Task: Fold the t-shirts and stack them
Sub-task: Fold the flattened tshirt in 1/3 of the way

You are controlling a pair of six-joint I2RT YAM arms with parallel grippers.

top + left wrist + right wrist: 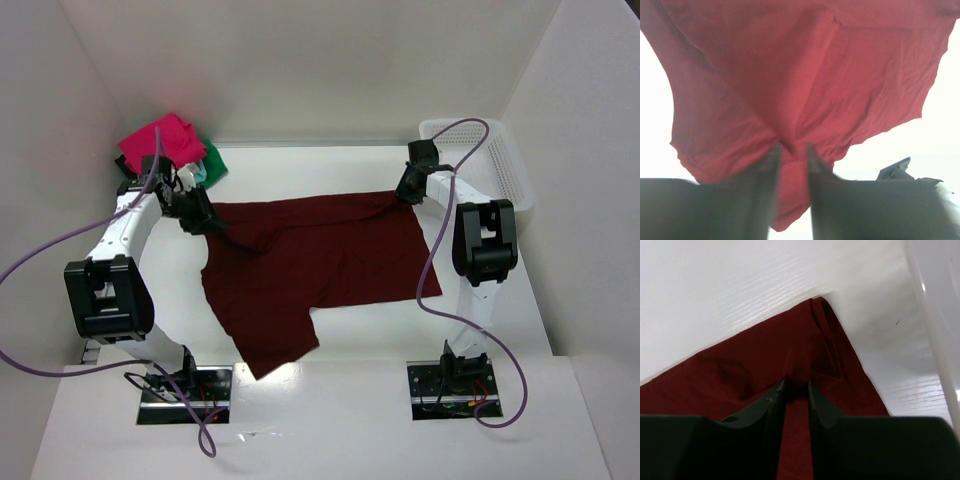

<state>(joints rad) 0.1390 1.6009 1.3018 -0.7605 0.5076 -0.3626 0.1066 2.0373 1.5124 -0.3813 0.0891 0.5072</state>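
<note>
A large maroon t-shirt lies spread on the white table, one sleeve pointing toward the near edge. My left gripper is at its far left corner. In the left wrist view the jaws stand slightly apart, with a bunch of the red cloth between them. My right gripper is at the far right corner. Its jaws are also parted a little over a pucker of the maroon cloth. Folded pink and green t-shirts lie piled at the back left.
A white mesh basket stands at the back right, close to the right arm; its rim shows in the right wrist view. White walls enclose the table on three sides. Purple cables loop from both arms.
</note>
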